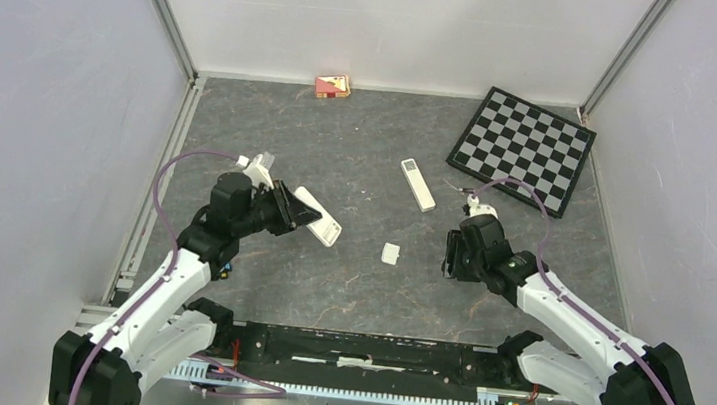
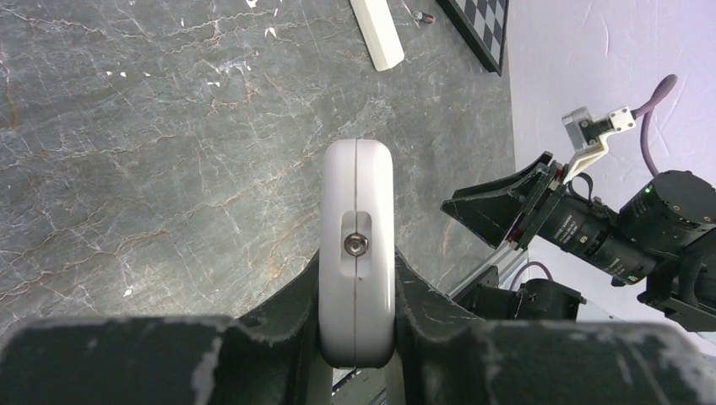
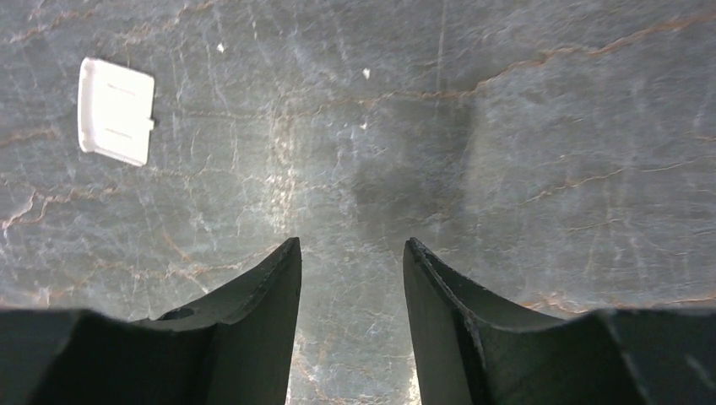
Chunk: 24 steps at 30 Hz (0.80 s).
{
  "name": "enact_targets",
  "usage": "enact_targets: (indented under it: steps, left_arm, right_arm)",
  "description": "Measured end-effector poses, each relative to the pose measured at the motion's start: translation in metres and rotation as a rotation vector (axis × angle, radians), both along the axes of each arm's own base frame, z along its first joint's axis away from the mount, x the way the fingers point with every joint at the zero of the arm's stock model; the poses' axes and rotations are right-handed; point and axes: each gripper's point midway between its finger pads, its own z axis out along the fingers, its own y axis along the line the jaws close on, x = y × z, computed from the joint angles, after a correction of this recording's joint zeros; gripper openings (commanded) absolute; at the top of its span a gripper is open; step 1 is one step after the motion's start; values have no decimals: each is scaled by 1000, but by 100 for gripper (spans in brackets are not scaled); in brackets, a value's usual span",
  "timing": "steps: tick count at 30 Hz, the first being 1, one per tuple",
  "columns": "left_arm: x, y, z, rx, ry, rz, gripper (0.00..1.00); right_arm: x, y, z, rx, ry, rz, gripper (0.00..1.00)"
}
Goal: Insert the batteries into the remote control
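The dark stone-patterned table [image 1: 345, 292] is carrying everything, with a checkerboard [image 1: 521, 147] lying far beyond the right jaws. The left gripper [image 1: 298, 211] is clenching a white remote control [image 2: 356, 253] on its broad front and back faces, so the body is standing edge-on between the fingers. Its rounded end, with a small metal fitting in a recess, is sticking out past the tips. Whether its battery bay is open cannot be told from here.

The right gripper [image 3: 350, 245] is hanging just over bare table with its jaws parted and nothing between them. A second white remote [image 1: 418, 184] is lying ahead of those jaws and a little toward the left arm. A small red box [image 1: 332, 86] is sitting well beyond both grippers at the back wall. A white battery cover [image 3: 116, 110] is lying flat, ahead and left of the right jaws.

The batteries seem to be the tiny dark slivers [image 2: 422, 15] past the second remote near the checkerboard's corner, well ahead of the right jaws and too small to make out clearly.

The likely trouble is the pick: such slim cylinders could roll or squirt away from closing fingers. A remote held edge-on could also twist when a battery is pushed in.
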Motion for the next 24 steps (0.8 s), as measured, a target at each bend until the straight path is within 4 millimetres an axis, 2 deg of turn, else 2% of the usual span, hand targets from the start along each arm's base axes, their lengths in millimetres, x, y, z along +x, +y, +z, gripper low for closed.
enact_targets:
  steps: [12, 20, 24]
  left_arm:
    - [-4, -1, 6, -4, -27, -20, 4]
    - [-11, -6, 8, -25, -29, -64, 4]
    - [-15, -9, 4, -36, -29, -86, 4]
  right_arm:
    - [-18, 9, -15, 69, 62, 32, 54]
    - [-12, 12, -9, 97, 16, 24, 56]
    - [-5, 15, 0, 128, -39, 21, 57]
